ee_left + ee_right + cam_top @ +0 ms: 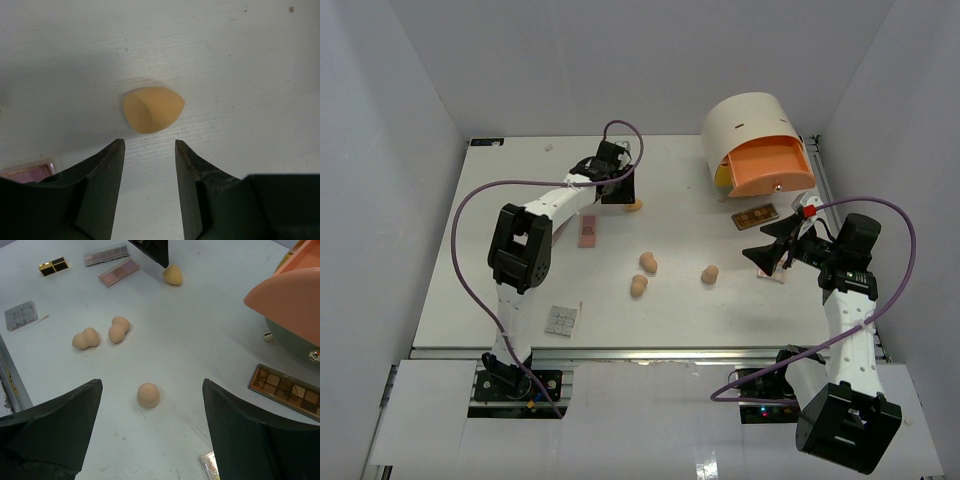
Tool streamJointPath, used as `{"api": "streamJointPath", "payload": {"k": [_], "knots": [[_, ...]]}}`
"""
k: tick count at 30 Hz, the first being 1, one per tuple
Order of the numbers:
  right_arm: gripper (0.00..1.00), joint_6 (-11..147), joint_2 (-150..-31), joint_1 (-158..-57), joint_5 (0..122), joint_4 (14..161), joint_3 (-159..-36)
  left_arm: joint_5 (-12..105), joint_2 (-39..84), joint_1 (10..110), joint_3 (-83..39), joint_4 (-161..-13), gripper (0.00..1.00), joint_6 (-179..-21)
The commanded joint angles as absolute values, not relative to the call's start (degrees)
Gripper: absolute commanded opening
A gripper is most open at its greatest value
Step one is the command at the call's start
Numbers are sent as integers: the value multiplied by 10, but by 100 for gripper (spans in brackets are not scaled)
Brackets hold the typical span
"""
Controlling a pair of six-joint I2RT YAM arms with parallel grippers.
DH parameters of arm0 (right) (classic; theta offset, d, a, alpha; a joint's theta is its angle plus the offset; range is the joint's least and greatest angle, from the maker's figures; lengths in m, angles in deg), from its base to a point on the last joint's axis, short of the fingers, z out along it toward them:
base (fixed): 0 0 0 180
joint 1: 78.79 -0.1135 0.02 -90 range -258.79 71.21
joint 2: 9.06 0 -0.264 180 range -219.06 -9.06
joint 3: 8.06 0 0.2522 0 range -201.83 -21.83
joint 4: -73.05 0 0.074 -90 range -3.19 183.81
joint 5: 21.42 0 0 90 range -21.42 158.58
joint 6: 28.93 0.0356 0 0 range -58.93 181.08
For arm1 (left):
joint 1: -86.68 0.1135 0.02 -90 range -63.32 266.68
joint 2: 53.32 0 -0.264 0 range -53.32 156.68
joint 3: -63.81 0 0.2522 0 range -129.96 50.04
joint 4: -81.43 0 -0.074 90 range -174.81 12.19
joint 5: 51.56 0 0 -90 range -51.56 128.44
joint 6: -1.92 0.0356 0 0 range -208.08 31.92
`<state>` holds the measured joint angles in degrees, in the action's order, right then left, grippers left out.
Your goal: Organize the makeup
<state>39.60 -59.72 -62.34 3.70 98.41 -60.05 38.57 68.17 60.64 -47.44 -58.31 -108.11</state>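
The left tool (149,146) stands with its jaws apart and nothing between them. A tan sponge (152,110) lies on the tabletop (250,60) at the centre of the left wrist view, just beyond the fingertips and apparently clear of them. The right tool (151,381) is wide open and empty over a second sponge (148,395) at lower centre of the right wrist view; the brown palette (285,391) lies at the right edge.

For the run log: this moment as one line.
left hand: open, sponge just ahead, unheld | right hand: open, empty | orange drawer: open
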Motion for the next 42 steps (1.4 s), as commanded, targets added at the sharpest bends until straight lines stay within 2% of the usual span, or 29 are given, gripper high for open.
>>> {"api": "streamJointPath", "payload": {"k": [1,7,12,15,17,18,22,30,37,42], "knots": [[88,394,-589,-622,25,973,-601,368,703,605,-542,-563,55,-1071],[88,395,-586,-622,29,971,-600,371,752,605,-571,-549,42,-1072],[88,395,-585,-621,30,970,-599,373,759,604,-570,-548,36,-1068],[88,395,-584,-622,30,969,-599,378,755,604,-570,-548,23,-1064],[88,395,-583,-621,31,970,-600,383,744,604,-569,-549,6,-1062],[88,395,-582,-621,31,969,-600,387,736,604,-568,-551,1,-1063],[88,395,-578,-621,36,969,-600,424,684,596,-560,-574,0,-1062],[88,392,-568,-620,49,968,-601,508,547,519,-536,-731,0,-1056],[88,393,-564,-610,50,967,-601,540,596,463,-606,-834,0,-1115],[88,394,-562,-608,49,967,-600,530,681,427,-739,-869,0,-1130]]}}
